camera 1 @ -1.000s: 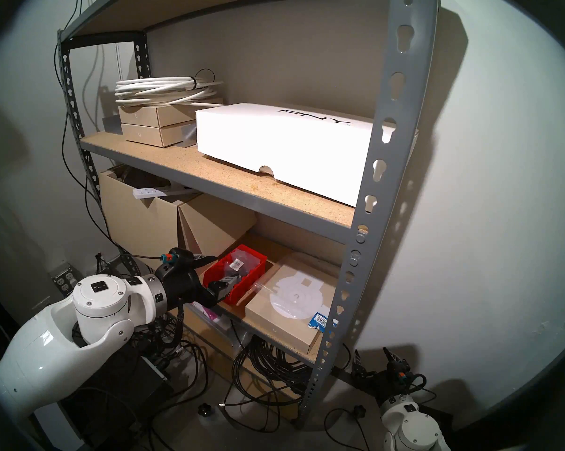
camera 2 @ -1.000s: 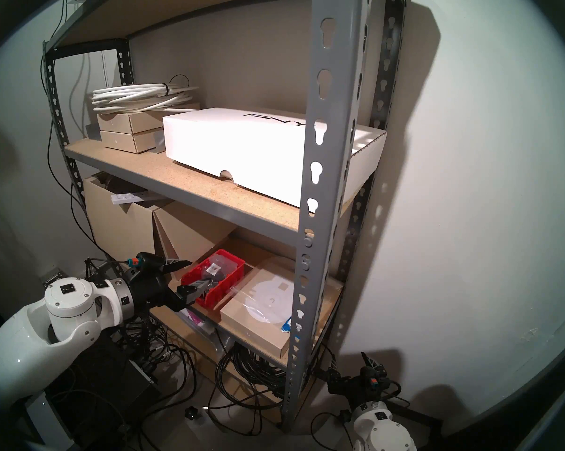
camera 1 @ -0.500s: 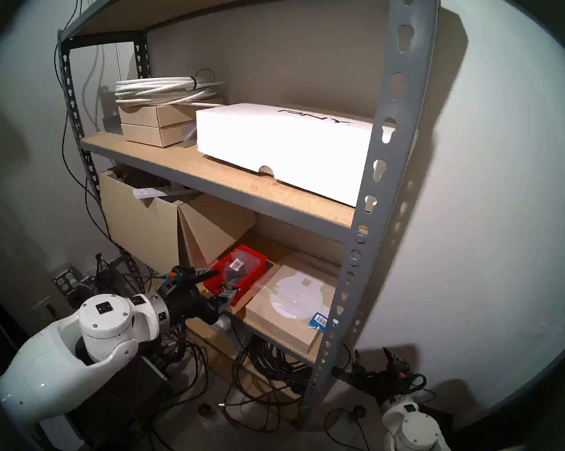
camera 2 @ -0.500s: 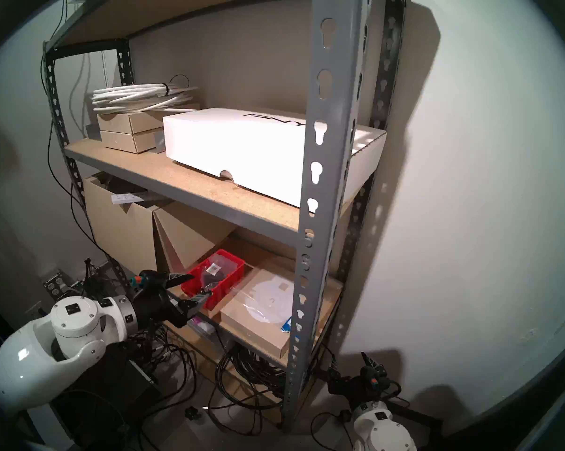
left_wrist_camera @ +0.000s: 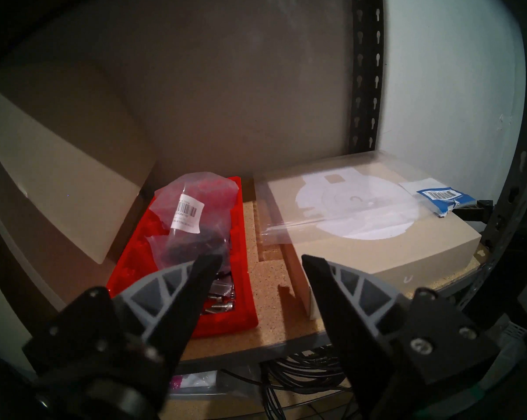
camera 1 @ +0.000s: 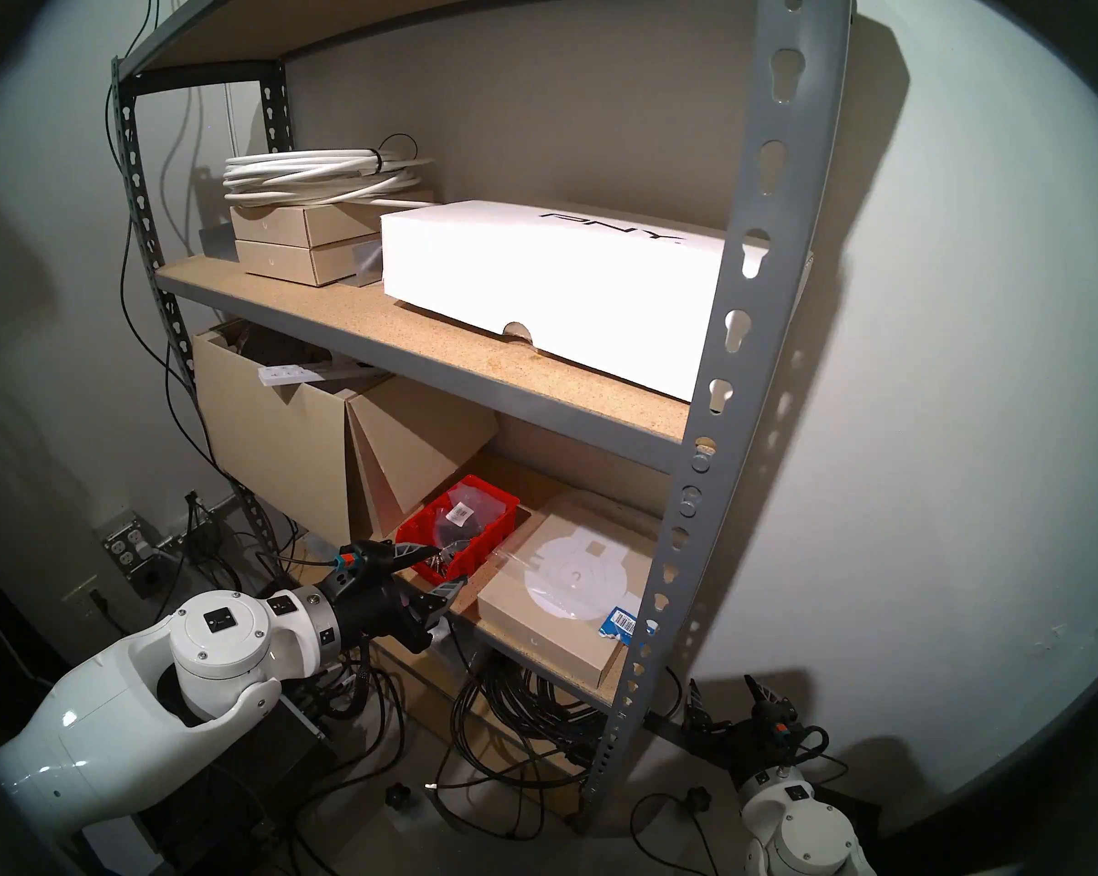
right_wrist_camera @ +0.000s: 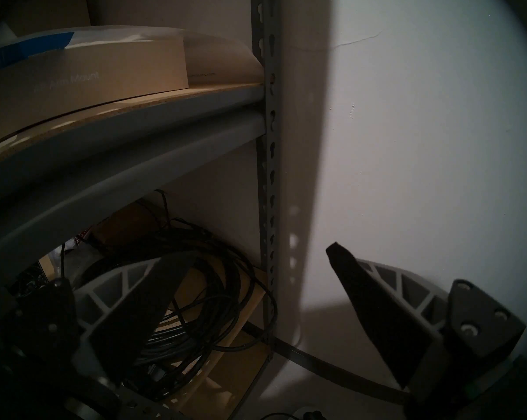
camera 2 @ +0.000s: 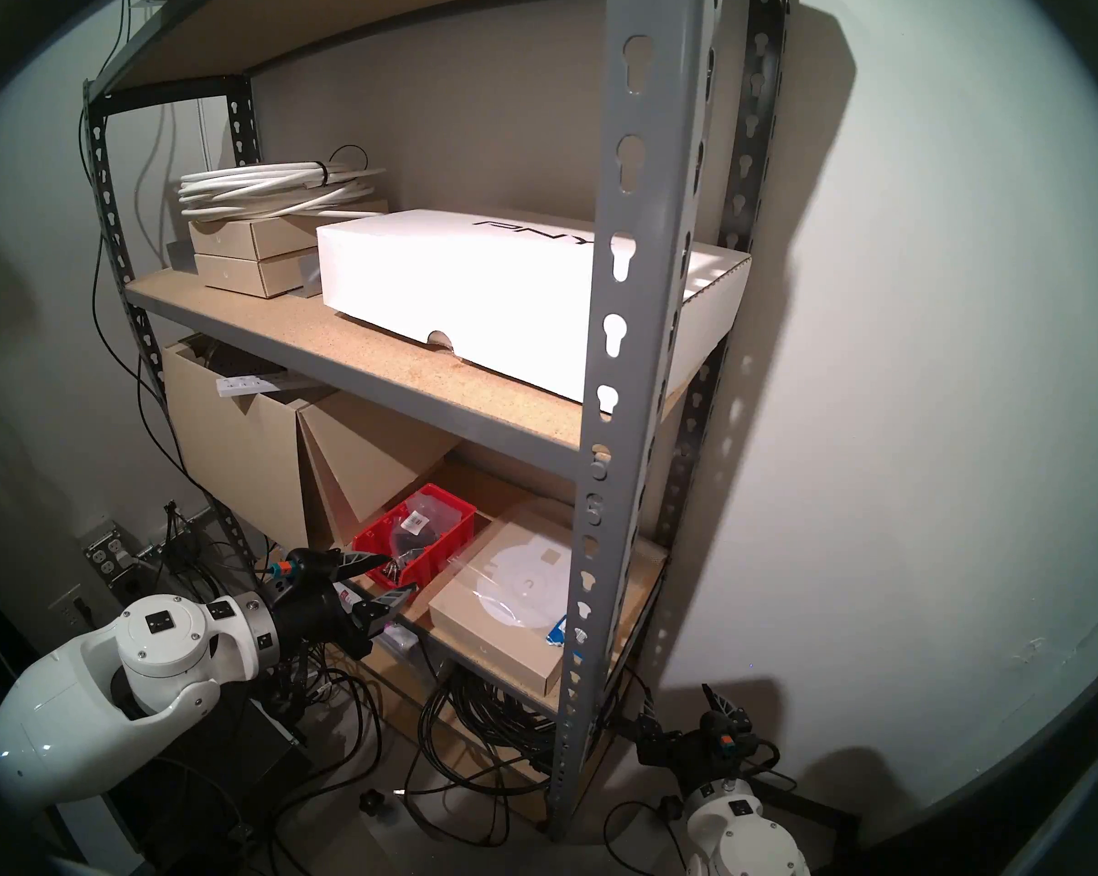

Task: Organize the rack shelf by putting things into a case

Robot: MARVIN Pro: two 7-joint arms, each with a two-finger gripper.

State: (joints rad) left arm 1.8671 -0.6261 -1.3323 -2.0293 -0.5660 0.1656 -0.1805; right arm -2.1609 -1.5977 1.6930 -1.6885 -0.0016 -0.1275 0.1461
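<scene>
The left gripper [left_wrist_camera: 260,260] is hanging empty with its jaws parted just in front of the red bin [left_wrist_camera: 244,289], where the clear bags of black parts [left_wrist_camera: 195,216] are already lying, and looks to be reaching for a grasp. Next, I judge, comes closing the left gripper on the red bin's edge. The left arm is reaching low and nearly level; the right gripper [right_wrist_camera: 256,258] is idling open beside the rack's foot.
</scene>
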